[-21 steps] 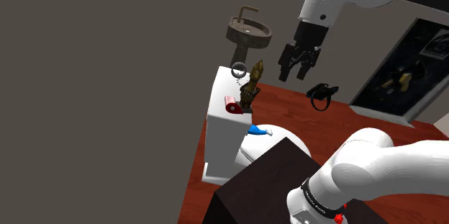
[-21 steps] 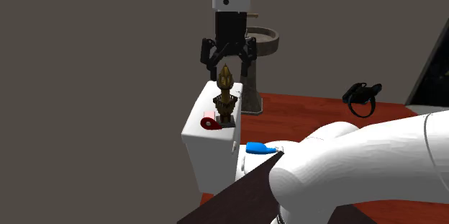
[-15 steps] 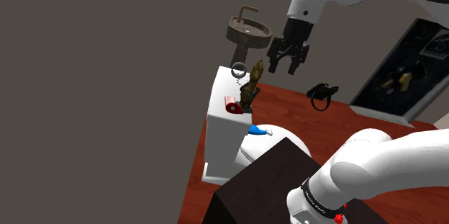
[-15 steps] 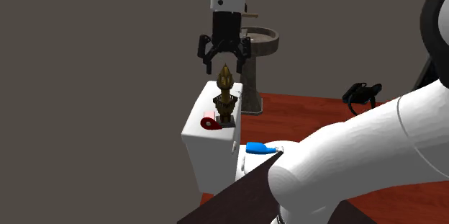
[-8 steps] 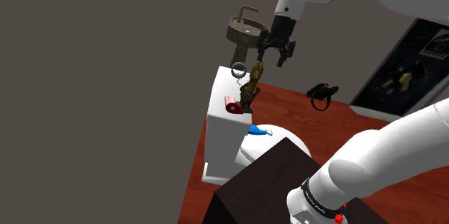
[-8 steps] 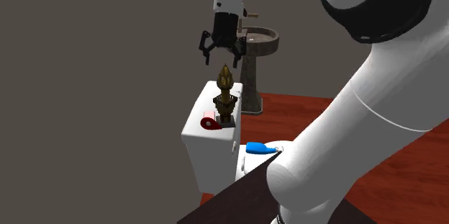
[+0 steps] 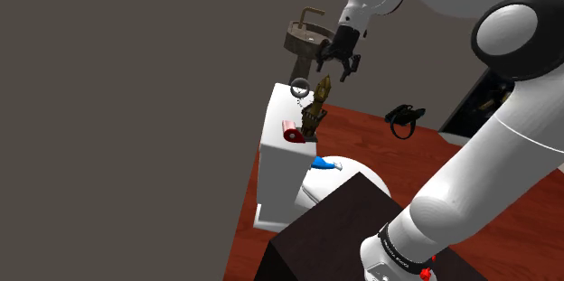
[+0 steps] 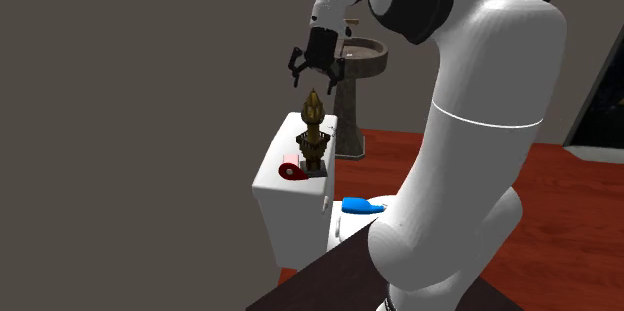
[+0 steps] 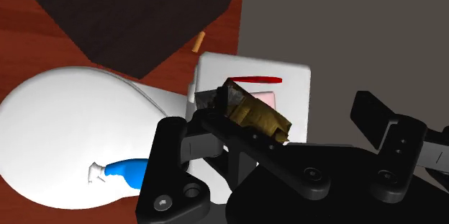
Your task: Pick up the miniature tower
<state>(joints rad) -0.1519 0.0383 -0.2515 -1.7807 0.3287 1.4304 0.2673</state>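
The miniature tower is brown and gold, with a pointed top. It stands upright on the lid of a white toilet tank. My black gripper hangs open a little above the tower's tip, not touching it. In the wrist view the tower shows from above in the space between the spread fingers, and the gripper holds nothing.
A red roll lies beside the tower's base, and a dark ring sits at the tank's far end. A blue object rests on the toilet lid. A pedestal sink stands behind.
The gripper has swung toward the shoulder view's left and risen slightly, from beside the tower to just above its tip. It stays open. The tower has not moved.
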